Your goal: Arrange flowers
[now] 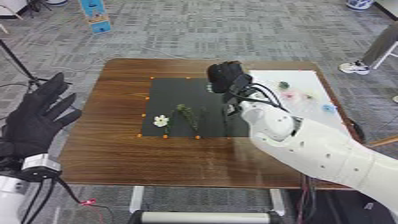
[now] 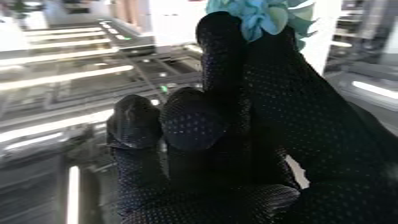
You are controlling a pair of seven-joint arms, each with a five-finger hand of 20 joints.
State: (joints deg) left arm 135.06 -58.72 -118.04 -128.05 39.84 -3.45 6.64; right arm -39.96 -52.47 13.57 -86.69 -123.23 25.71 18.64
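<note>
In the head view my right hand (image 1: 228,77) is over the upper right part of the black mat (image 1: 164,102). In the right wrist view a pale blue-green flower (image 2: 259,14) is pinched at the fingertips of my right hand (image 2: 302,110), whose other fingers are curled. On the mat's lower left lie a white flower (image 1: 161,120) and a green sprig (image 1: 187,113). The white sheet (image 1: 306,79) to the right holds a dark green flower (image 1: 283,85), a pink one (image 1: 288,94), a pale yellowish one (image 1: 307,96) and a blue one (image 1: 329,107). My left hand (image 1: 35,120) stays open beyond the table's left edge.
Small orange markers (image 1: 165,136) line the mat's borders on the brown wooden table (image 1: 115,145). A black stand (image 1: 19,65) rises past the left edge. My right forearm crosses the table's right side, over the lower part of the white sheet.
</note>
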